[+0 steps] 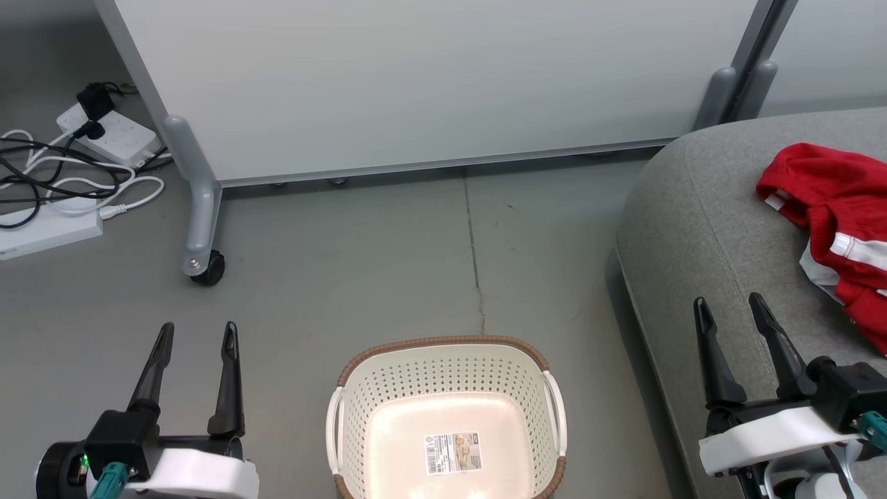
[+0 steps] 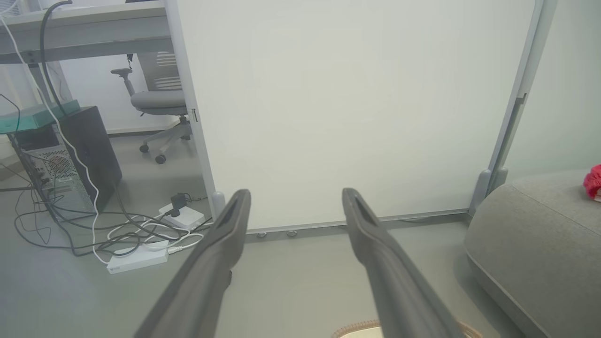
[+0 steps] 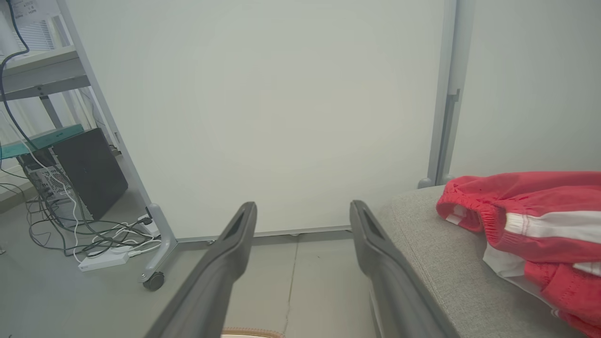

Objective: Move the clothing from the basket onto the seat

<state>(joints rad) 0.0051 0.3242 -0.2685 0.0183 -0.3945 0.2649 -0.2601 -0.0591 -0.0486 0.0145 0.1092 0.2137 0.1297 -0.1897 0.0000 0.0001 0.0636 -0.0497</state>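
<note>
The red clothing [image 1: 835, 229] with white stripes lies crumpled on the grey seat [image 1: 700, 229] at the right, also seen as clothing [image 3: 530, 225] on the seat [image 3: 432, 253]. The cream basket [image 1: 447, 416] stands on the floor at bottom centre, with a barcode sticker alone on its floor. My left gripper [image 1: 197, 334] is open at the lower left, beside the basket. My right gripper [image 1: 729, 305] is open over the seat's left part, left of the clothing and apart from it. Nothing is between either pair of fingers [image 2: 225, 234] [image 3: 371, 234].
A white partition panel [image 1: 416, 83] on castor legs [image 1: 201, 235] stands behind the basket. Power strips and tangled cables [image 1: 62, 173] lie on the floor at the far left. A computer tower [image 2: 70, 159] and an office chair [image 2: 157, 103] are beyond the panel.
</note>
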